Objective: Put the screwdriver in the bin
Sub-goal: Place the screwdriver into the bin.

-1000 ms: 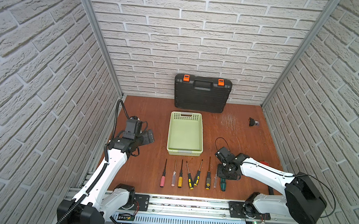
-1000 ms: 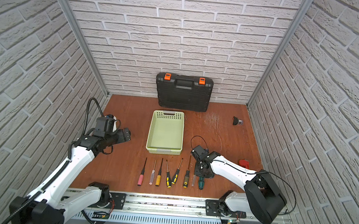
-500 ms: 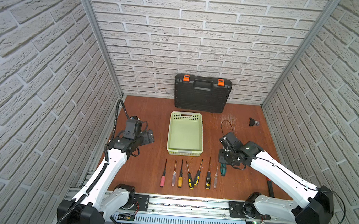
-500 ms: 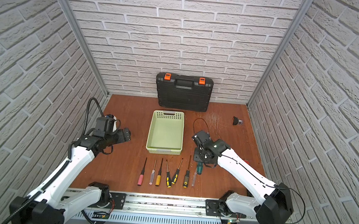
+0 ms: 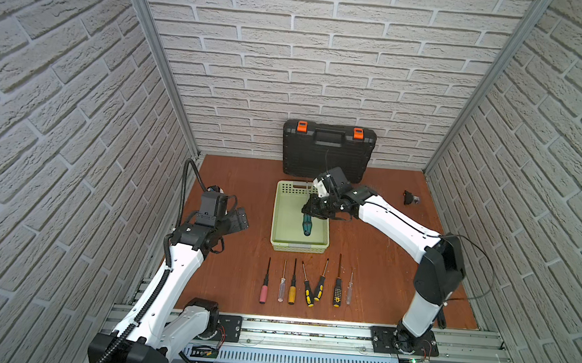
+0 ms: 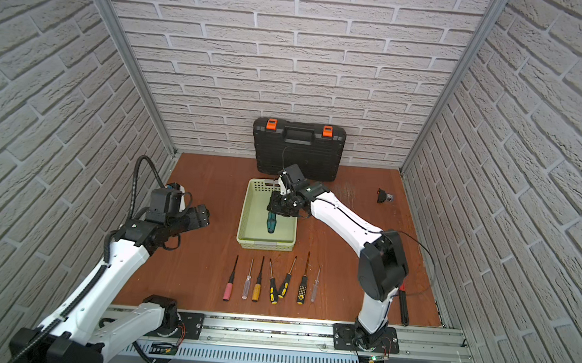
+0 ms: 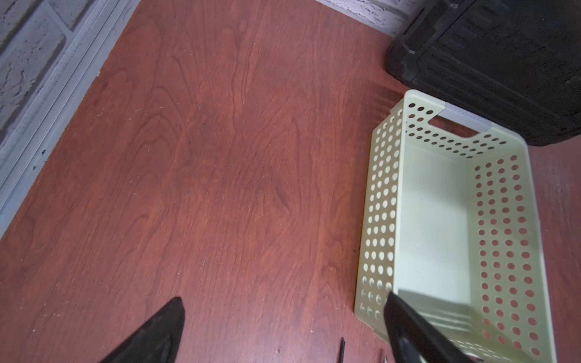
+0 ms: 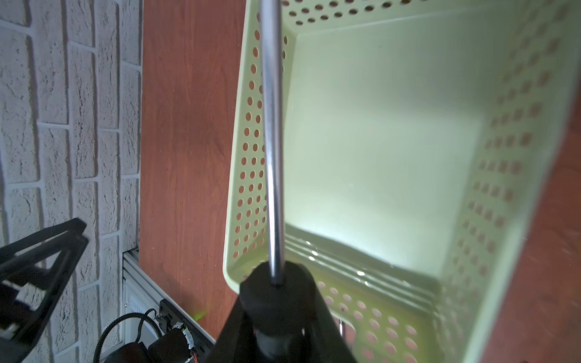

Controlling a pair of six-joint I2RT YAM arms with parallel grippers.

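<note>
The step in hand looks like the drop-off. The right claw (image 5: pixel 316 210) is closed tight on the screwdriver (image 5: pixel 306 226) near where shaft meets handle, holding it over the bin (image 5: pixel 274 219), tip toward its far wall. Next, lower a little and let go (gently, I'd judge). The left claw (image 5: pixel 240 217) gapes wide and empty toward the surface's left edge.
</note>
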